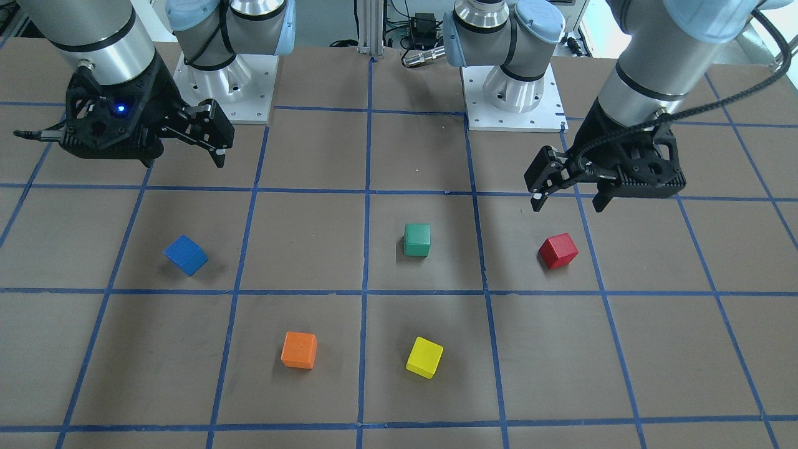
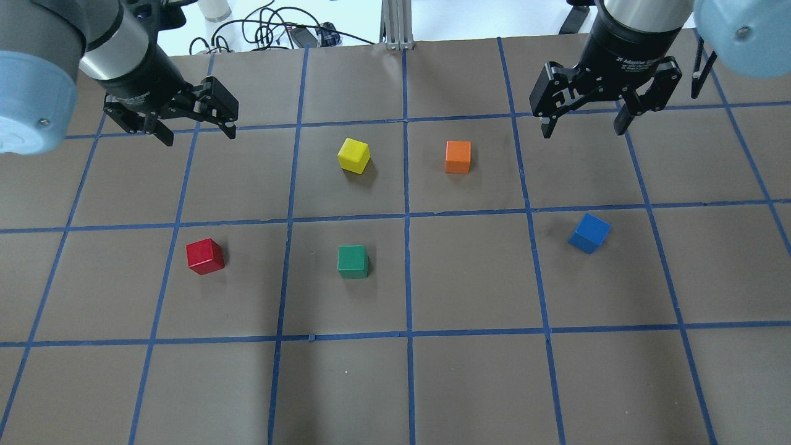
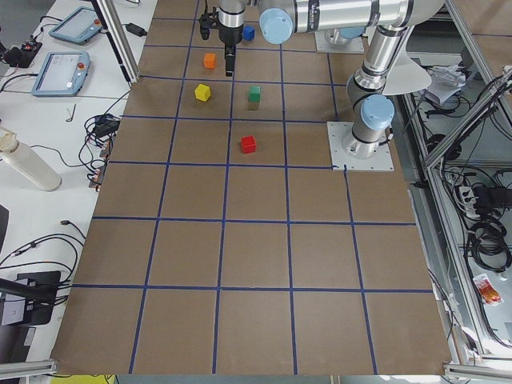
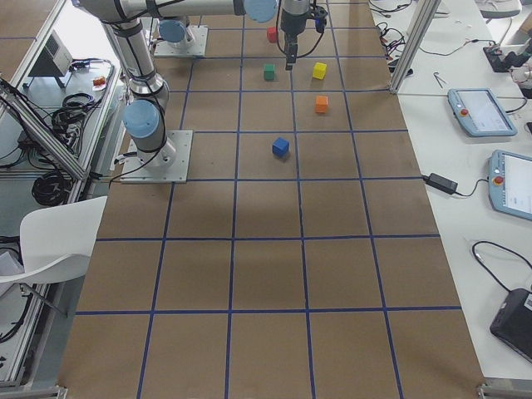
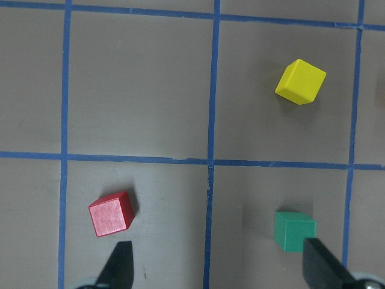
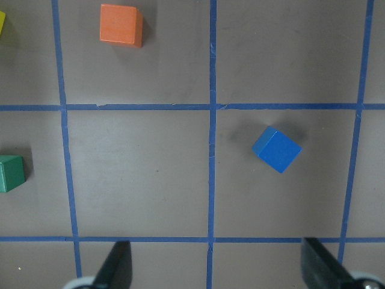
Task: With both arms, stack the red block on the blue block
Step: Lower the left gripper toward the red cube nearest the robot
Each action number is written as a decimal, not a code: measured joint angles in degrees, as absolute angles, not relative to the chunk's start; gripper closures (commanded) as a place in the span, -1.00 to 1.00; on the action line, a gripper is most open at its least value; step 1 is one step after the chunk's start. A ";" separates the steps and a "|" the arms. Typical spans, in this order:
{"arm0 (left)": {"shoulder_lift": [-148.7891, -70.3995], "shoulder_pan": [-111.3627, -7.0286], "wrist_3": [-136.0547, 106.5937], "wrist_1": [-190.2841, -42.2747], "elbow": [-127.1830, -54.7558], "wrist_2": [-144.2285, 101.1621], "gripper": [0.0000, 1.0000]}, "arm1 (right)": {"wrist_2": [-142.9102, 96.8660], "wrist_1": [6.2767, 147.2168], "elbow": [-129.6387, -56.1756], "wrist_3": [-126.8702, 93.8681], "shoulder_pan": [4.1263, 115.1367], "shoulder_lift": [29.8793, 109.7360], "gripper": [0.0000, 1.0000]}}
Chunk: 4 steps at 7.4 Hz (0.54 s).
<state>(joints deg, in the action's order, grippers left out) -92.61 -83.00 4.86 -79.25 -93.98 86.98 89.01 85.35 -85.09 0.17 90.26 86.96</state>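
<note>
**Claws wide and high, red and blue at opposite ends of the row**

Nearest the operators' side, two bystanders sit on the brown table (image 1: 93, 349) with its blue tape grid: the orange cube (image 1: 299, 350) and the yellow cube (image 1: 424, 357), in neighbouring squares, the yellow one turned a little off the lines.

One row back, here's the line that matters, three cubes across; the red block (image 1: 558, 251) sits flat on the robot's left side; the green cube (image 1: 417, 240) is in the next square along; the blue block (image 1: 186, 255) is away on the robot's right, turned corner-on to the tape; red and blue are well apart, green lies between them, and every cube stands clear of the others.

Further back and up in the air, the left gripper (image 2: 199, 136) hangs over the mat on red's side, jaws spread wide; its wrist camera looks straight down and has the red block just beyond one black fingertip (image 5: 120, 262), the green cube close by the other.

Across the table the right gripper (image 2: 582, 131) hangs on blue's side, jaws just as wide; in its wrist view the blue block lies well ahead of the fingertips, nearer the line of the one on that view's right; both claws are clear of every cube.

Right at the back, the two arm bases (image 1: 511, 81) stand on pale plates (image 1: 548, 121).
</note>
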 measured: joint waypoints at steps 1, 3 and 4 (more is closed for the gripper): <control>-93.14 -79.42 8.19 -78.06 -96.42 86.89 -1.00 | 89.00 85.34 -85.16 0.18 90.26 86.94 -1.00; -94.78 -74.16 11.21 -69.85 -105.33 86.93 -1.00 | 88.99 85.36 -85.16 0.17 90.26 86.89 -1.00; -95.85 -73.30 11.18 -62.93 -110.90 87.00 -1.00 | 89.04 85.38 -85.14 0.18 90.26 86.88 -1.00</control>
